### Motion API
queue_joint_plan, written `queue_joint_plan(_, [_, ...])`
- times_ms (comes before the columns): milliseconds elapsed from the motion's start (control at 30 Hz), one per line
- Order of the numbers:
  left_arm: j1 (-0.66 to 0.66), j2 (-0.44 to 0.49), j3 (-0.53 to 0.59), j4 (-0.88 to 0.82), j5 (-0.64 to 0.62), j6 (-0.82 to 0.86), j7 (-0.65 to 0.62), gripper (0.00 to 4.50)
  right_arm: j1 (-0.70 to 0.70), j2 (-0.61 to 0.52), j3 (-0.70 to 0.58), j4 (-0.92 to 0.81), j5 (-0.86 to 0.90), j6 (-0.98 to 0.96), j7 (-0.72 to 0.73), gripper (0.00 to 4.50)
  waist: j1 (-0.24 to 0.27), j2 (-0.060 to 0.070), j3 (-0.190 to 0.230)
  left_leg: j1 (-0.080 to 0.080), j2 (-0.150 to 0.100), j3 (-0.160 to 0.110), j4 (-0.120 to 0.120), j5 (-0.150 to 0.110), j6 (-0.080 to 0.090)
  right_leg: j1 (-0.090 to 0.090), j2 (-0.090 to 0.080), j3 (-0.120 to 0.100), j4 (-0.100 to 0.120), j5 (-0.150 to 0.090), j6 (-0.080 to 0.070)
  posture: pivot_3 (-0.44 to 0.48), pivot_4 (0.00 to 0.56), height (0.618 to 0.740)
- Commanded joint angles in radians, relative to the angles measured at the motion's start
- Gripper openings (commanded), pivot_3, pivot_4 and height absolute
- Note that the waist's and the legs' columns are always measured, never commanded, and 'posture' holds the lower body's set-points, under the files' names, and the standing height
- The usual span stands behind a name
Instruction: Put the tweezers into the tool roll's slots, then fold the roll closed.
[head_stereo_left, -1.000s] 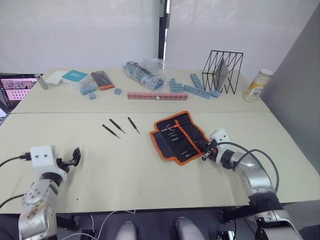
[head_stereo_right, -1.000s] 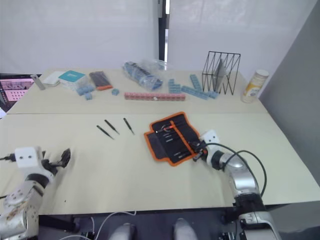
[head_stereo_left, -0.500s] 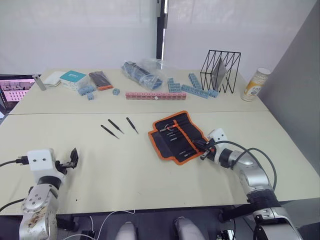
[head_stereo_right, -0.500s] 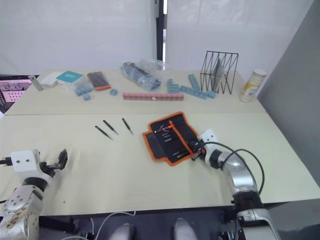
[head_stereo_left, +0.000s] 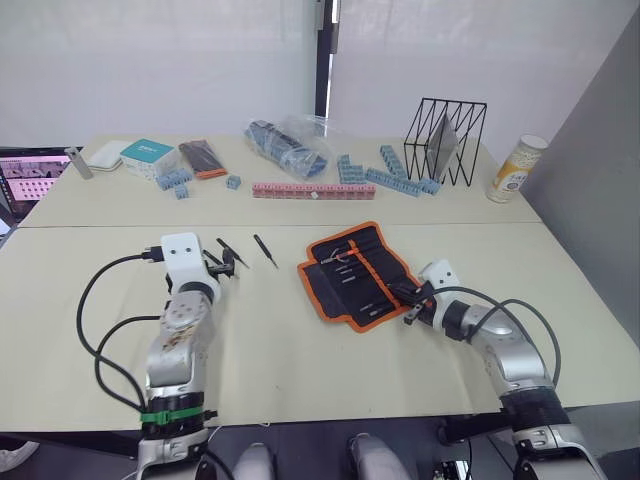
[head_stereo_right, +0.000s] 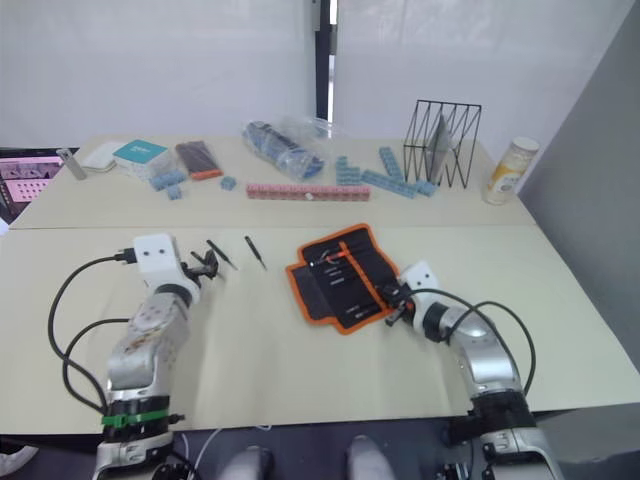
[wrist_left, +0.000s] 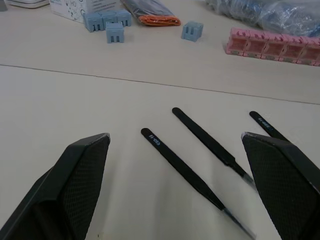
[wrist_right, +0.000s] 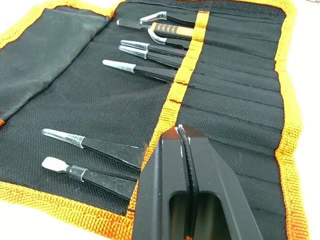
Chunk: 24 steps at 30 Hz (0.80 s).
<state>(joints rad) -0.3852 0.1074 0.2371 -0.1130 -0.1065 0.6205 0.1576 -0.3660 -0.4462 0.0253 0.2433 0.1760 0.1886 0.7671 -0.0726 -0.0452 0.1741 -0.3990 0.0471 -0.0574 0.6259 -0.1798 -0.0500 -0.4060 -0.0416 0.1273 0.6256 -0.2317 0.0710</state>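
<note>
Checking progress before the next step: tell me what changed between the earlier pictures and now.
The left gripper swung forward from the near table edge to the three loose tweezers, jaws open wide around them, nothing grasped yet. The right gripper stays at the tool roll, jaws shut and empty. The tweezers and the roll lie where they were.

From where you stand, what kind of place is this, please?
Probably a lab or workshop bench: a plain table carries a tool roll with tweezers, trays of small blue parts, and a laptop at the edge.
</note>
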Motion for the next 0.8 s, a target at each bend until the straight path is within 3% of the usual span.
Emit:
queue_joint_plan(33, [-0.044, -0.042, -0.003, 0.010, 0.029, 0.055, 0.083, 4.49, 0.027, -0.008, 0.015, -0.017, -0.008, 0.034, 0.002, 0.00, 0.001, 0.000, 0.000, 0.000, 0.000, 0.000, 0.000, 0.000, 0.000, 0.000, 0.000, 0.000, 0.000, 0.000, 0.000, 0.000, 0.150, 0.737])
queue_joint_plan(267, [-0.134, -0.122, 0.000, 0.147, 0.039, 0.066, 0.169, 4.49, 0.047, -0.014, 0.014, -0.048, -0.006, 0.054, -0.007, 0.00, 0.004, 0.000, 0.000, 0.000, -0.001, 0.000, 0.001, 0.000, 0.000, 0.000, 0.000, 0.000, -0.001, 0.000, 0.000, 0.000, 0.150, 0.737])
queue_joint_plan(400, [-0.145, -0.130, 0.003, 0.166, 0.038, 0.085, 0.180, 3.39, 0.051, -0.019, 0.015, -0.063, -0.009, 0.066, -0.009, 0.00, 0.003, 0.000, 0.000, 0.000, -0.001, 0.000, 0.000, 0.000, 0.000, 0.000, 0.000, 0.000, -0.001, 0.000, 0.000, 0.000, 0.150, 0.737])
queue_joint_plan(767, [-0.170, -0.134, 0.042, 0.189, 0.032, 0.107, 0.236, 3.39, 0.051, -0.028, 0.012, -0.066, -0.012, 0.070, -0.015, 0.00, 0.002, 0.000, 0.000, 0.000, -0.001, -0.001, 0.000, 0.000, 0.000, 0.000, -0.001, 0.000, -0.001, 0.000, 0.000, 0.000, 0.150, 0.737])
queue_joint_plan(800, [-0.173, -0.137, 0.051, 0.191, 0.027, 0.110, 0.241, 3.14, 0.051, -0.027, 0.013, -0.067, -0.012, 0.070, -0.015, 0.00, 0.002, 0.000, 0.000, 0.000, -0.001, -0.001, 0.000, 0.000, 0.000, 0.000, -0.001, 0.000, -0.001, 0.000, 0.000, 0.000, 0.150, 0.737])
